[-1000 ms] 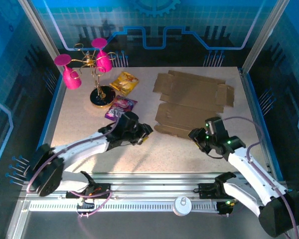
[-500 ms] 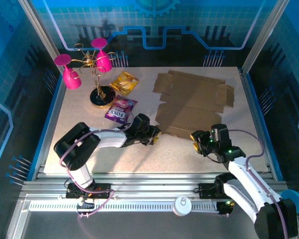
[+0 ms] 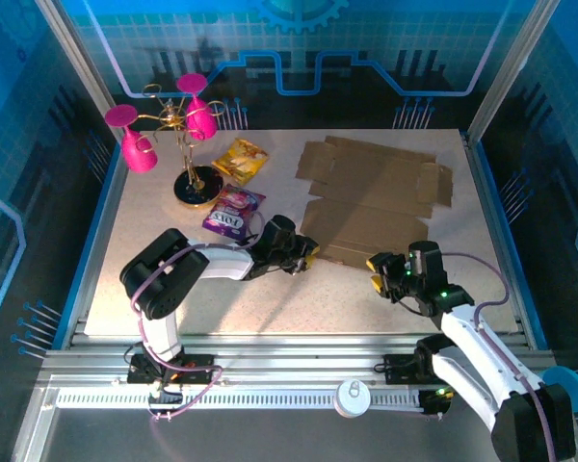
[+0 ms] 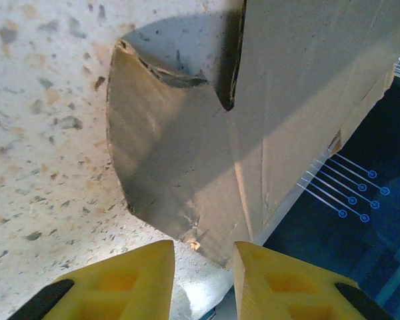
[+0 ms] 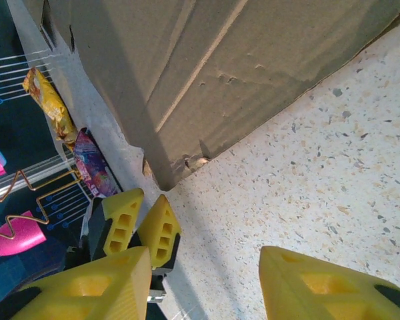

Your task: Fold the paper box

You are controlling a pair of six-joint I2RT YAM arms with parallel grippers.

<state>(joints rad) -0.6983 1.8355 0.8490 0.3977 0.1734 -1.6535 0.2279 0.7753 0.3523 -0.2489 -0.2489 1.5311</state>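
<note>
**STATUS: NO FOLD MADE YET**

The left hand (image 3: pixel 306 258), at frame centre, sits at the near-left corner flap of the paper box (image 3: pixel 371 202). Its fingers are narrowly apart and grip nothing. The box lies flat on the counter (image 3: pixel 299 298), right of centre. The right hand (image 3: pixel 378 274), lower right, is spread and empty. All folds remain.

Purple snack packet (image 3: pixel 233 212): white lettering, roughly "FOX"; no other text legible
</note>
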